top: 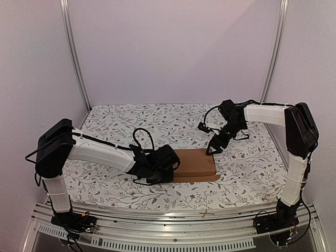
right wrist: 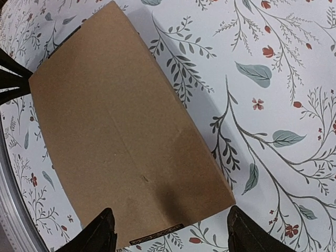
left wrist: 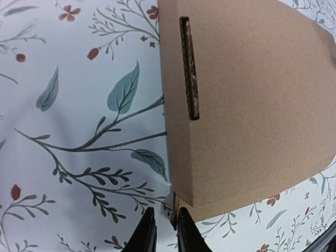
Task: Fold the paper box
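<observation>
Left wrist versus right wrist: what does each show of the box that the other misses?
Left wrist only: the left gripper with fingers nearly together at the paper box's corner. Right wrist only: the box's broad top face, with the right gripper spread wide. Both: a narrow slot in the box, and brown cardboard on the floral cloth.

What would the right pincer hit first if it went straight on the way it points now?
The right pincer would likely meet the paper box first: its top face lies straight ahead between the spread fingers. How far off is unclear.
</observation>
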Controlling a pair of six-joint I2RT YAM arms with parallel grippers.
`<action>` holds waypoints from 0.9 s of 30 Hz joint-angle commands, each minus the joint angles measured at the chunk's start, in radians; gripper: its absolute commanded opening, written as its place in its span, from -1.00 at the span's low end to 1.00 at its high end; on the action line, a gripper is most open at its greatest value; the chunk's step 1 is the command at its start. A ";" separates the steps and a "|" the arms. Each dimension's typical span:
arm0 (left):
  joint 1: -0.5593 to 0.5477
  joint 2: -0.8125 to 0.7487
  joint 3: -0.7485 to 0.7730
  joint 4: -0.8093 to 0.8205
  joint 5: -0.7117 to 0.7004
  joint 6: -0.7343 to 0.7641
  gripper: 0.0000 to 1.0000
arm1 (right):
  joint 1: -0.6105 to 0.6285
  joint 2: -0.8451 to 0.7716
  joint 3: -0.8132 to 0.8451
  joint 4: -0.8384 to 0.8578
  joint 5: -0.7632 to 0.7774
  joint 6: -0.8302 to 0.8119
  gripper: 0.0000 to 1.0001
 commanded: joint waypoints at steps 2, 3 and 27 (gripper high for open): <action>0.009 0.016 0.059 -0.099 -0.067 0.048 -0.78 | 0.020 0.033 0.018 -0.041 -0.017 -0.015 0.42; 0.009 0.019 0.067 -0.106 -0.070 0.052 -0.84 | 0.023 0.034 0.019 -0.043 -0.019 -0.016 0.42; 0.002 0.055 0.152 -0.198 -0.024 0.033 -0.68 | 0.028 0.035 0.041 -0.073 -0.038 0.010 0.38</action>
